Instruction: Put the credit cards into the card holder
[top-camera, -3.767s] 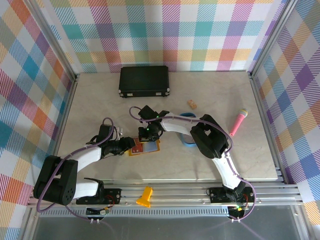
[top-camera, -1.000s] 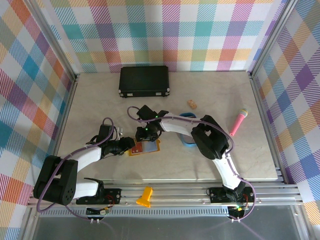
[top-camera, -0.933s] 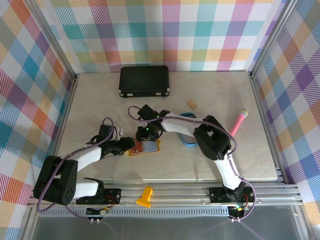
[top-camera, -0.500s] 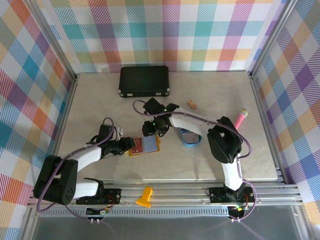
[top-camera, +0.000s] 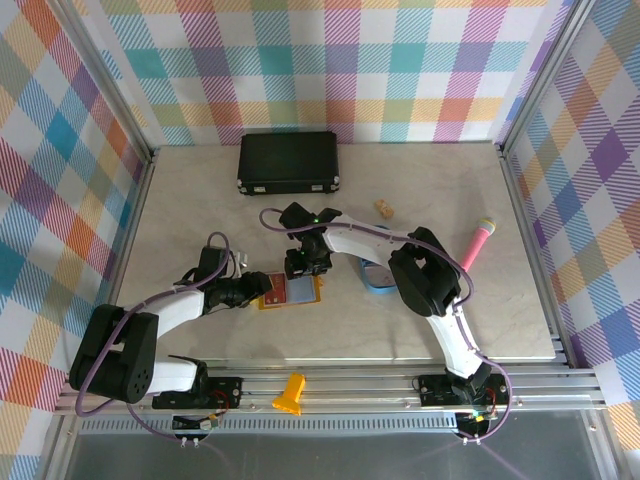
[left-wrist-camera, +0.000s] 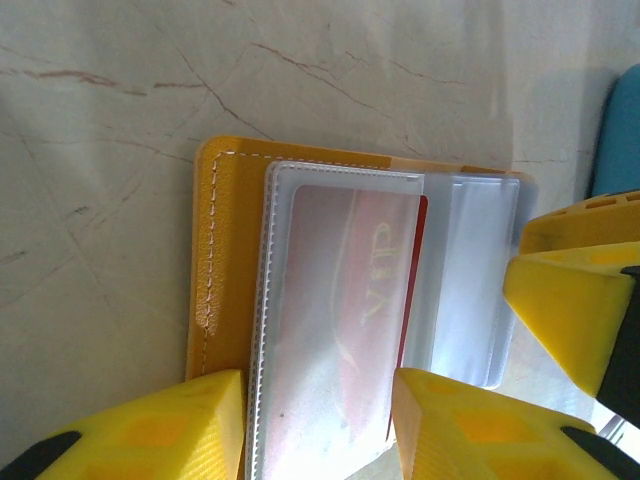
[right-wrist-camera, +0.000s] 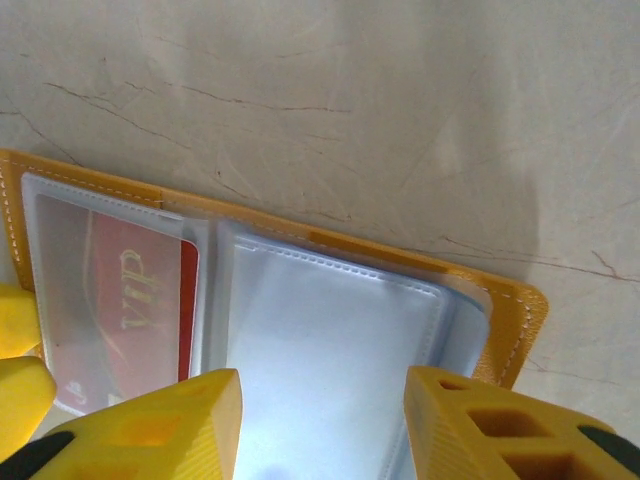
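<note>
The mustard-yellow card holder (top-camera: 300, 293) lies open on the table, clear sleeves up. One orange-red credit card (left-wrist-camera: 350, 320) marked VIP sits inside its left sleeve (right-wrist-camera: 130, 300). The pale blue right sleeve (right-wrist-camera: 330, 340) looks empty. My left gripper (top-camera: 263, 290) is open at the holder's left edge, its fingers (left-wrist-camera: 150, 435) astride the sleeve with the card. Over the holder's far side my right gripper (top-camera: 305, 267) is also open, its fingers (right-wrist-camera: 500, 425) spread over the empty sleeve. No other cards can be made out.
A blue oval tray (top-camera: 378, 276) lies right of the holder, partly under the right arm. A large black case (top-camera: 288, 163) stands at the back. Further right are a small cork-like piece (top-camera: 384, 208) and a pink microphone (top-camera: 476, 243). A yellow object (top-camera: 289, 393) sits on the front rail.
The right arm lifted back and rightward off the holder half a second ago and has come back down over it. The left arm has hardly moved.
</note>
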